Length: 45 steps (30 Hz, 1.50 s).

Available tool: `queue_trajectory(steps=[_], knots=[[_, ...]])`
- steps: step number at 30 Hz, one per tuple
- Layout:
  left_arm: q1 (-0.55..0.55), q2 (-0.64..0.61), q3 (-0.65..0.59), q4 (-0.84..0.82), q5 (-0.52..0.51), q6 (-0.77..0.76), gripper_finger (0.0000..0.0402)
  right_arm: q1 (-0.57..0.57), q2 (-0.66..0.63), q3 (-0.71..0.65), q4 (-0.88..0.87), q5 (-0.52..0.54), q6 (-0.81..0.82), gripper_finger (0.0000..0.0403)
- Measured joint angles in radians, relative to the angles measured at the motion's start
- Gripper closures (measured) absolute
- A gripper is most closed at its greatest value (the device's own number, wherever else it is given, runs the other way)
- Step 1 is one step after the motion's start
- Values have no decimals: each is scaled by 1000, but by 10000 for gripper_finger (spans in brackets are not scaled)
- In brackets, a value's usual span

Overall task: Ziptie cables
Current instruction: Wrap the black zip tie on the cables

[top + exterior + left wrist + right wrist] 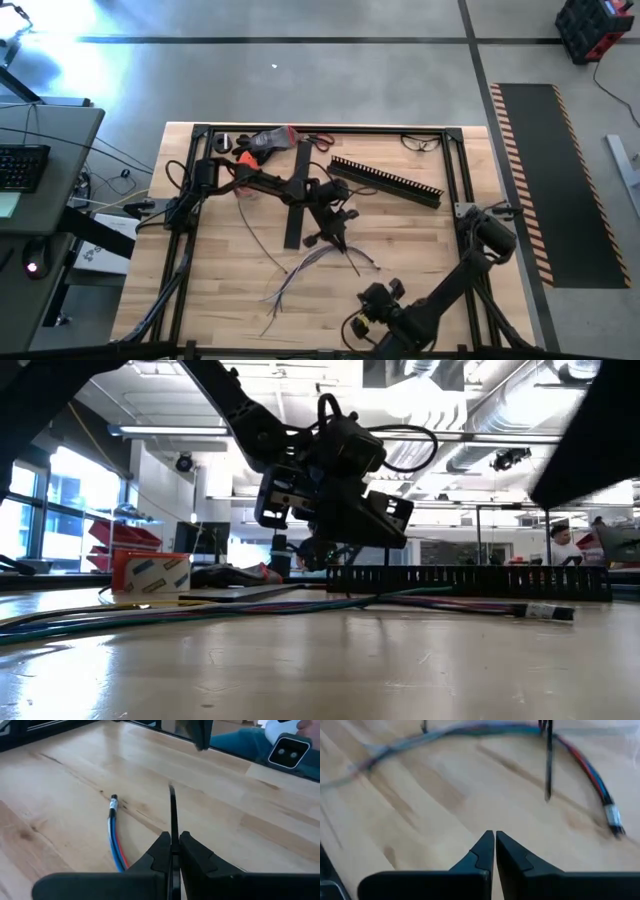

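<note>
The cables (300, 268) lie loose on the wooden table, their free ends splayed toward the near edge; they also show in the low view (200, 610) and the right wrist view (585, 762). One taped end (114, 800) lies beside my left gripper (171, 837). My left gripper (338, 238) hovers over the table's middle, just above the bunch, shut on a thin black ziptie (172, 815). Nearer the front edge, my right gripper (365, 298) is shut with nothing between its fingers (494, 834), and it faces the cables and the ziptie (548, 765). My left gripper pinches the black ziptie between its two fingers, right at their tips (172, 842). The fingers slant downward and lie along the strip. The strip sticks straight out past the fingertips, and its free end (170, 787) points down at the table beside the cables.
A long black slotted channel (385, 180) lies at the far right, and a flat black strip (297, 195) lies under the left arm. Orange-handled tools (262, 142) and glasses (420, 142) sit along the far edge. A black frame (455, 170) borders the table.
</note>
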Motion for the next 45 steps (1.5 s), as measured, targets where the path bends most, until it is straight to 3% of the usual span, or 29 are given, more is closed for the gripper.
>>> queue_trajectory(steps=[4, 6, 13, 16, 18, 22, 28, 36, 43, 45], knots=[[-20, 0, 0, -1, -19, 5, 392, 11, -3, 33, 16, 164, -34, 401], [-33, 0, 0, 0, -19, 5, 392, -2, -3, 34, 35, 194, -78, 389], [-73, 0, 0, -3, -19, 9, 392, -97, 1, -5, 45, 144, -214, 282], [-80, 0, 0, -7, -19, 10, 392, -131, 1, -9, 22, 58, -281, 242], [-84, 0, 0, -7, -19, 11, 392, -146, 1, -10, 19, -2, -345, 226], [-87, 0, 0, -7, -18, 11, 392, -157, 2, -10, 31, 22, -392, 218], [-88, 0, 0, -8, -11, 11, 392, -175, 2, -41, 62, -55, -394, 240], [-88, 0, 0, -8, -11, 10, 392, -174, 2, -109, 167, -16, -394, 283], [-88, 0, 0, 1, -26, 12, 379, -174, 2, -109, 181, -1, -394, 389], [-85, -2, 0, 2, -38, 12, 364, -172, 2, -109, 186, -2, -379, 395]])
